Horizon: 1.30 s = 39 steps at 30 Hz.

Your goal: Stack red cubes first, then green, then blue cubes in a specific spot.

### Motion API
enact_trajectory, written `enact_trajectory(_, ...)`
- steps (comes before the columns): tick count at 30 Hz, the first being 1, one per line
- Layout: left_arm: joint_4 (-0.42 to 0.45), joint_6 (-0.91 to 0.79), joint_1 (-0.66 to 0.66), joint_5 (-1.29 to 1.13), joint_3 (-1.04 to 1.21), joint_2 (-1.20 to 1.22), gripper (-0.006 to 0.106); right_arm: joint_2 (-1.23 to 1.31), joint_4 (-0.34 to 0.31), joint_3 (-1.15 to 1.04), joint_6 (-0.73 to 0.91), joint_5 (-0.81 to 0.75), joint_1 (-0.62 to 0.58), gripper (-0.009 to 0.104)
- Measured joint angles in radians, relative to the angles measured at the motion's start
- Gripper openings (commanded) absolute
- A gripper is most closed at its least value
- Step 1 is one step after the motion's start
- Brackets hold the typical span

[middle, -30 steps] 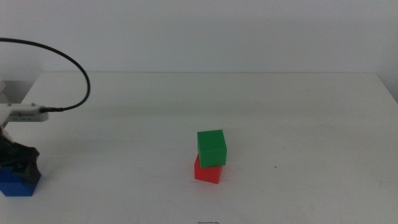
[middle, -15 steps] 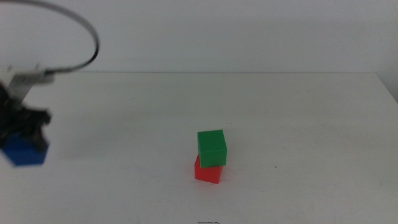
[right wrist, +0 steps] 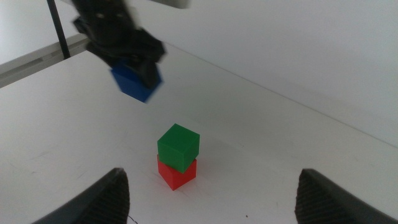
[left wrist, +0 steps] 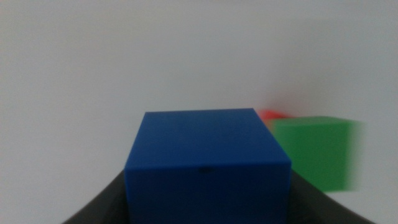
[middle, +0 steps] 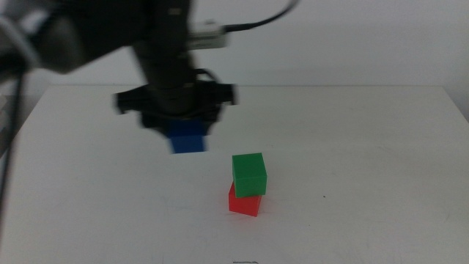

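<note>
Middle view: the left gripper (middle: pixel 187 130) has swung in fast from the far left edge of the table, where it sat a second ago, and now hangs in the air left of the stack and a bit behind it. It has carried the blue cube (middle: pixel 187 139) up off the table with it; half a second ago the cube was still low at the left edge. The arm is motion-blurred, so it looks to be mid-transfer.

Its jaws are clamped on the blue cube. In the left wrist view the cube (left wrist: pixel 208 162) fills the space between them and sits level.

The cube is clear of the table and not yet over the stack. To its right, the green cube (middle: pixel 249 174) sits on the red cube (middle: pixel 244 202), neither moved in the last second. Green is set slightly off the red's edges, overhanging a little to the right. Red and green are done, so only blue is left to place, by the look of it.

Blue cube: plain, deep blue, matte, sharp edges, same size as the other two, with a tiny dark speck on its front top edge.

Right wrist view: the right gripper (right wrist: pixel 211 193) waits well back from the stack, jaws spread wide, holding nothing.
</note>
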<state>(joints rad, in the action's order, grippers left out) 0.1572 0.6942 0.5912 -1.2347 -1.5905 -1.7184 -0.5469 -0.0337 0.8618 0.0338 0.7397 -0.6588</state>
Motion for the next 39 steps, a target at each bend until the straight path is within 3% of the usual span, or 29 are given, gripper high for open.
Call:
enact_trajectory(9,-0.035,0.023,0.15,0.001,-0.182,-0.149,-0.001,0.0,0.0,0.0,0.0,0.0,0.0,0.081)
enact_trajectory(39,-0.036,0.038,0.162,0.003,-0.189,-0.231,-0.001,0.0,0.0,0.0,0.0,0.0,0.0,0.081)
